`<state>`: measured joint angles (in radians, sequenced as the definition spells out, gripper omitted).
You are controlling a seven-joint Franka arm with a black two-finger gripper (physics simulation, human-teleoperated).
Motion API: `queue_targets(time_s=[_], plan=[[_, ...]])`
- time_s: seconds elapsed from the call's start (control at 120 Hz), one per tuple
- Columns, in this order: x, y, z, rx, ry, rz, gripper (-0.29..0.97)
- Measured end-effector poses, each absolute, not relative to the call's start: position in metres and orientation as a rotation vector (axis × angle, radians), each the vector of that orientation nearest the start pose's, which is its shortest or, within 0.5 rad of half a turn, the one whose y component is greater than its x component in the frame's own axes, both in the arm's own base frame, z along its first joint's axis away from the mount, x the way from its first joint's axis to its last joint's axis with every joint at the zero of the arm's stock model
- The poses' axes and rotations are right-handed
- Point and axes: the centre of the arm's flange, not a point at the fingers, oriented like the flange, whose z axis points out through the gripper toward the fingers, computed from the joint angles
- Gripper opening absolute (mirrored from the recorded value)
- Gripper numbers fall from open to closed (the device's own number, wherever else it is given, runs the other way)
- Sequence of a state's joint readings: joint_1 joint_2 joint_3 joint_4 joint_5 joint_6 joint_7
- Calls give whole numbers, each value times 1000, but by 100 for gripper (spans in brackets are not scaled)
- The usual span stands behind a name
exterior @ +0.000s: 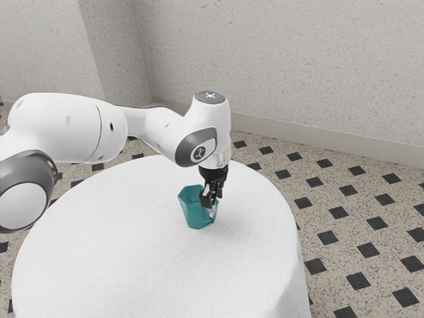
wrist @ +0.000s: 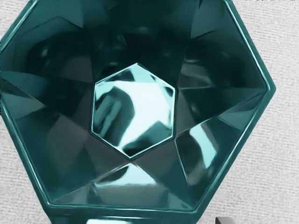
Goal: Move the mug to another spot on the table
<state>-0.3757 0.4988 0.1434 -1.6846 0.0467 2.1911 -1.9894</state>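
Note:
A teal faceted mug (exterior: 195, 208) stands on the round white table (exterior: 119, 265), a little past its middle. My black gripper (exterior: 211, 201) points straight down at the mug's side toward the exterior view's right, and its fingers are at the handle there. In the wrist view the mug (wrist: 133, 109) lies directly under my hand. Its hexagonal bottom is in plain sight, and a dark fingertip (wrist: 220, 220) shows just outside its wall.
The white arm reaches in from the exterior view's left, above the table. The tabletop's edge curves round about a hand's length beyond the mug toward the right. A tiled floor (exterior: 358, 218) and pale walls surround the table.

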Motion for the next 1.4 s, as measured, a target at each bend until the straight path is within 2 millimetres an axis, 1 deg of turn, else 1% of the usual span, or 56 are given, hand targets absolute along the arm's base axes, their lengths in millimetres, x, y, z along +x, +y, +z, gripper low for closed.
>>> queue_targets(time_s=[0.15, 0.342, 0.442, 0.617, 0.842, 1.1, 1.15, 1.308, 1.4], plan=[[654, -163, 316, 2082, 2395, 163, 27], [653, -164, 318, 2090, 2390, 164, 15], [651, -168, 320, 2100, 2381, 164, 11], [650, -168, 321, 2106, 2382, 157, 7], [646, -162, 331, 2114, 2415, 123, 4], [635, -160, 343, 2154, 2467, 80, 1], [633, -160, 349, 2159, 2473, 80, 0], [625, -173, 368, 2211, 2447, 117, -2], [622, -174, 372, 2238, 2450, 137, -3]])
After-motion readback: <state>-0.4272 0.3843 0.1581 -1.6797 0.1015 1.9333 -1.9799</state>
